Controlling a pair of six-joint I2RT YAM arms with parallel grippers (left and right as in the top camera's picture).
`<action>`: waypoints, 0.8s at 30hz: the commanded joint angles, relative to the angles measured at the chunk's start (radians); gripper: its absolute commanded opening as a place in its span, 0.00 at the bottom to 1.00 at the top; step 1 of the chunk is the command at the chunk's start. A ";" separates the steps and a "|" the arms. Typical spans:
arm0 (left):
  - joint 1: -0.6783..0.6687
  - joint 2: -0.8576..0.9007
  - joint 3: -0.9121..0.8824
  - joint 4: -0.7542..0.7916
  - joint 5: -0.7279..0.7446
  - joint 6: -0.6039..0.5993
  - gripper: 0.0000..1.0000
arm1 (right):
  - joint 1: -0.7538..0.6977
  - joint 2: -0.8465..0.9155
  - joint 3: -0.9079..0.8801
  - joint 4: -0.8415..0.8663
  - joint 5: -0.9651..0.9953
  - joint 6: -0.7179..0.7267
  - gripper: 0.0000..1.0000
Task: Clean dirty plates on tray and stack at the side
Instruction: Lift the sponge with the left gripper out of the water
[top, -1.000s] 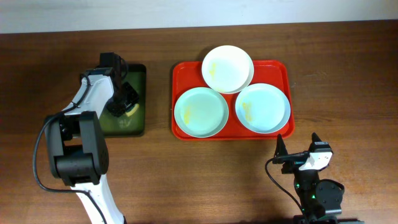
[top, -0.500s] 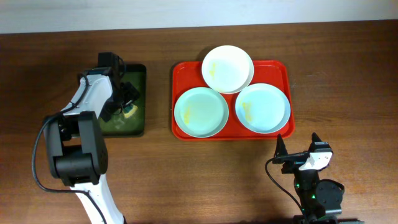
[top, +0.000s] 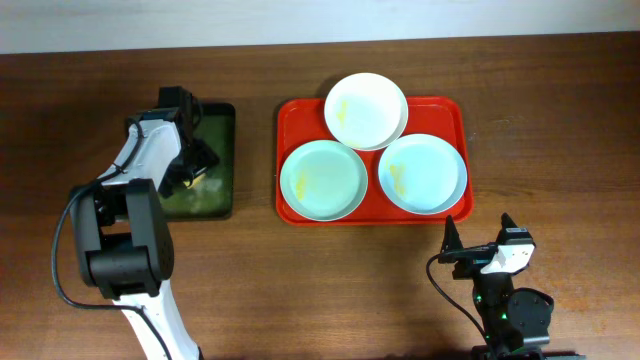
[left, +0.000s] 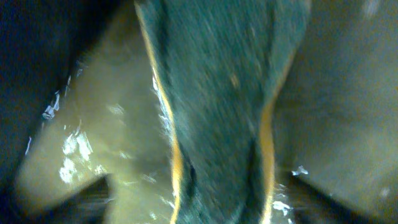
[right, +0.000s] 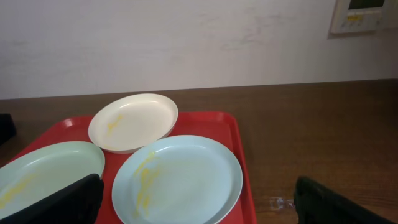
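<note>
The red tray (top: 295, 115) holds three plates with yellow smears: a white one (top: 366, 110) at the back overlapping two aqua ones, left (top: 323, 179) and right (top: 422, 173). My left gripper (top: 188, 170) is down in the dark green tray (top: 215, 125), jaws open and straddling a green-and-yellow sponge (left: 224, 93) that fills the left wrist view, which is blurred. My right gripper (top: 478, 232) is open and empty in front of the red tray's near right corner. The right wrist view shows the white plate (right: 132, 121), the right aqua plate (right: 180, 177) and the left aqua plate (right: 43, 168).
The green tray's wet floor (left: 93, 124) shows glints beside the sponge. Bare brown table (top: 560, 120) lies right of the red tray and between the two trays. A pale wall (right: 186, 37) stands behind the table.
My left gripper has shifted slightly left and toward the front over the sponge in the green tray. The yellow edge of the sponge is more covered. The right arm and the plates have not moved.
</note>
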 joint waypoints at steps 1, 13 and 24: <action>0.005 0.013 0.013 0.055 -0.085 0.000 0.99 | 0.006 -0.005 -0.008 -0.003 0.009 0.011 0.98; 0.019 0.013 0.014 0.028 0.160 0.001 0.99 | 0.006 -0.005 -0.008 -0.003 0.009 0.011 0.98; 0.028 0.013 0.014 0.050 0.121 0.035 0.93 | 0.006 -0.005 -0.008 -0.003 0.008 0.011 0.98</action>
